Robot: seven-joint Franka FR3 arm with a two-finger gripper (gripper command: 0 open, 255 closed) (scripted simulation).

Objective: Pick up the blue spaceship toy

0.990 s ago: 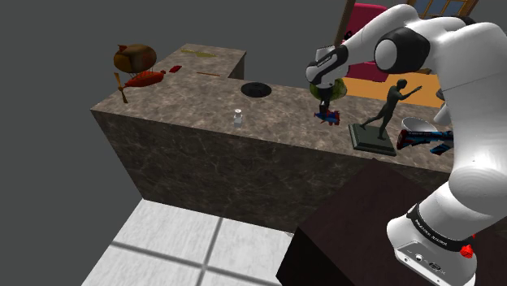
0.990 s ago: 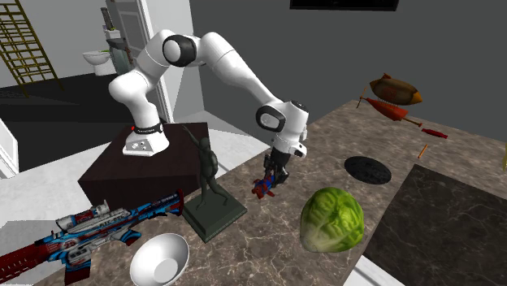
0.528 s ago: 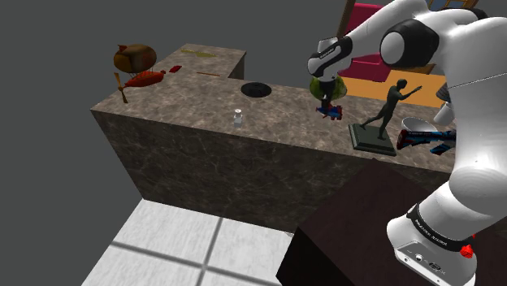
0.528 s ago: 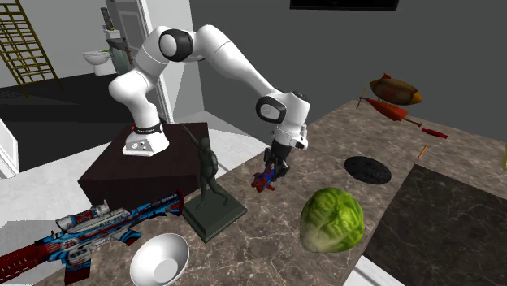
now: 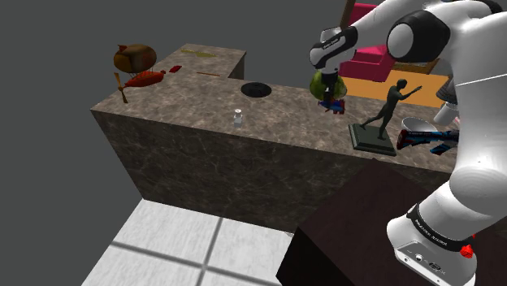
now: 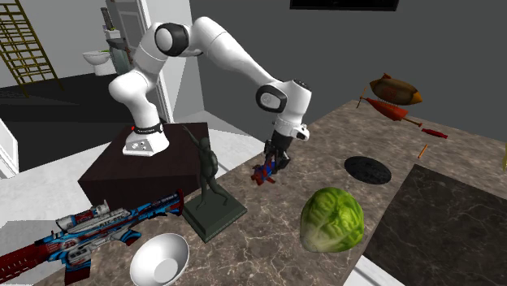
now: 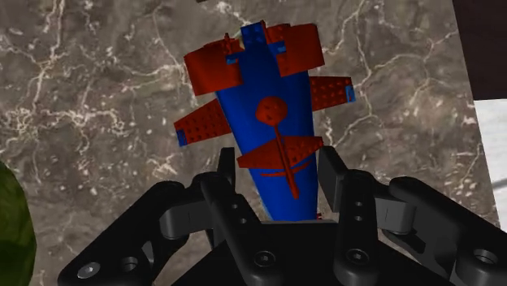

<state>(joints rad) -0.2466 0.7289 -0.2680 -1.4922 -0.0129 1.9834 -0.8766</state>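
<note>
One blue-and-red spaceship toy (image 7: 272,97) clasped in the tool (image 7: 278,166).
It hangs above the bench (image 6: 268,244), mid-frame in the second exterior view.

A spaceship toy (image 7: 272,138) of studded blue and red bricks is showing a smooth plastic look. The counter (image 7: 97,97) is looking like veined brown stone, and the gripper (image 7: 278,166) is appearing matt black.

Soft, even rendered light throughout. The shoulder view is dim — the white arm (image 5: 479,146) at 3 o'clock glows brightest.
</note>
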